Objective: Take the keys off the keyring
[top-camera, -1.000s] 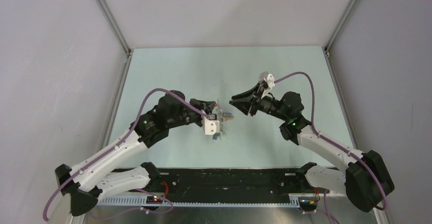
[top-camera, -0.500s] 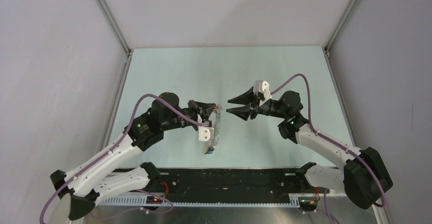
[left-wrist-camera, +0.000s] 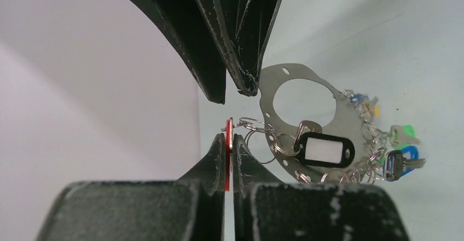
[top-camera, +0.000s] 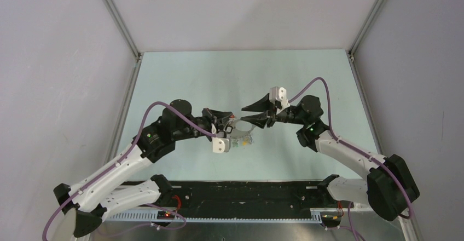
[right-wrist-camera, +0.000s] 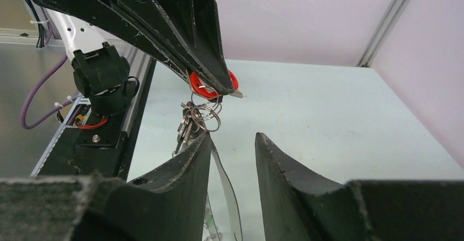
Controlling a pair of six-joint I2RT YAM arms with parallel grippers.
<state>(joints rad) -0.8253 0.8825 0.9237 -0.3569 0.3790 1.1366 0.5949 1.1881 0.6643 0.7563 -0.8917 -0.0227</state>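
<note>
The keyring [left-wrist-camera: 347, 119] is a flat grey metal hoop with small split rings round its rim. It hangs in the air between both arms in the top view [top-camera: 236, 140]. Small keys with green [left-wrist-camera: 402, 134] and blue [left-wrist-camera: 407, 156] heads hang from its far side. A black tag [left-wrist-camera: 325, 149] with a white label hangs too. My left gripper [left-wrist-camera: 230, 138] is shut on a red-headed key [left-wrist-camera: 228, 127] linked to the ring. My right gripper [right-wrist-camera: 233, 135] is open, and the ring's grey edge [right-wrist-camera: 230, 194] lies between its fingers, close to the left one.
The pale green table [top-camera: 295, 76] lies below, walled by grey panels. A black rail [top-camera: 246, 194] with the arm bases runs along the near edge. The right gripper's fingers [left-wrist-camera: 241, 33] fill the top of the left wrist view.
The ring, hanging edge-on below my left gripper before, has swung up towards the right. My right gripper has moved left and its open fingers now straddle the ring's edge.
</note>
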